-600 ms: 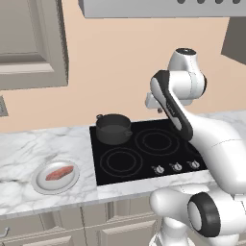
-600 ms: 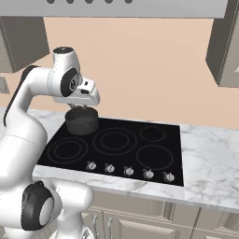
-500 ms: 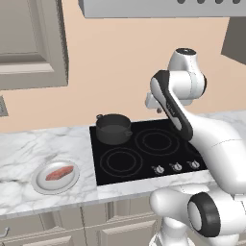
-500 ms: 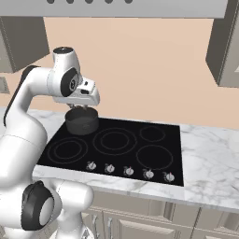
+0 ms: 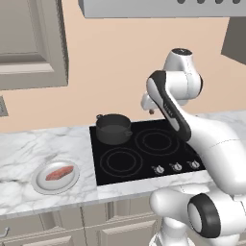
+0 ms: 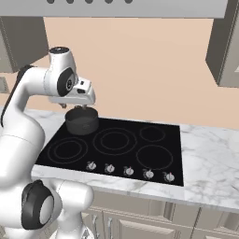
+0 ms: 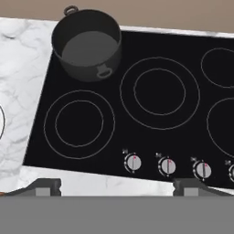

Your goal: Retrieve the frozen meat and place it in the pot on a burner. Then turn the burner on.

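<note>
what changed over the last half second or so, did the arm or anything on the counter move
Only the arm shifted slightly. The white arm with its gripper is still raised over the black cooktop, jaws open and empty. The pinkish-red meat slab stays on the round grey plate, the dark grey pot on its back burner.

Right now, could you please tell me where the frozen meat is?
In the left base view, the small pinkish-red slab of frozen meat lies on a round grey plate, left of the black cooktop.
</note>
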You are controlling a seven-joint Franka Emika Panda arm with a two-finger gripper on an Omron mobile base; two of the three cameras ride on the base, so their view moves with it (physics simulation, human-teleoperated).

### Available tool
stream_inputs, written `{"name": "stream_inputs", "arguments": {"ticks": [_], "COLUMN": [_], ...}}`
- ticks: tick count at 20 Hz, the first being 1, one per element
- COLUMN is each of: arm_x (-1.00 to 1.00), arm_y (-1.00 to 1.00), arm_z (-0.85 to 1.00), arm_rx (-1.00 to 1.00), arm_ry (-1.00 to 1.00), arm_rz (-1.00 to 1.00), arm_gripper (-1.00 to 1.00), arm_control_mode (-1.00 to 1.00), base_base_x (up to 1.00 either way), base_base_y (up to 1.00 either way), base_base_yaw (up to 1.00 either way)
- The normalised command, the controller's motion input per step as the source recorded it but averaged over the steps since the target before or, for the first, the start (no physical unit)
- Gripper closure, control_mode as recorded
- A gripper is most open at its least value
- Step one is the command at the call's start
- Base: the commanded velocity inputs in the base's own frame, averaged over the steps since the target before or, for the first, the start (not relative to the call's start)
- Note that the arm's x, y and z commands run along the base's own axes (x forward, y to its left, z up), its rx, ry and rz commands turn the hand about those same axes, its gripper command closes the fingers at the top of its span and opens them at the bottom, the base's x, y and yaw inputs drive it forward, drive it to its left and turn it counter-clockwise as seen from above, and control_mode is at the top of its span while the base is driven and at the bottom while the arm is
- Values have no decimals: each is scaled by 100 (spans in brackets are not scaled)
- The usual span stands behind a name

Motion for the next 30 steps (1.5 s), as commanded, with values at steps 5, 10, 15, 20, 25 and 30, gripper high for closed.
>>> {"name": "stream_inputs", "arguments": {"ticks": [5,10,15,20,25,30], "arm_x": [-8,-17,-17,0,4,12], "arm_y": [38,64,74,55,51,55], "arm_z": [0,-1,-8,-55,-49,-51], "arm_rx": [0,-2,-3,1,0,0], "arm_ry": [0,-1,-4,-1,1,0], "arm_rz": [24,37,40,43,24,6], "arm_gripper": [-100,-100,-100,-100,-100,-100], "arm_control_mode": [-100,-100,-100,-100,-100,-100], "base_base_x": [0,0,0,0,0,0], "base_base_y": [0,0,0,0,0,0], "base_base_yaw": [0,0,0,0,0,0]}}
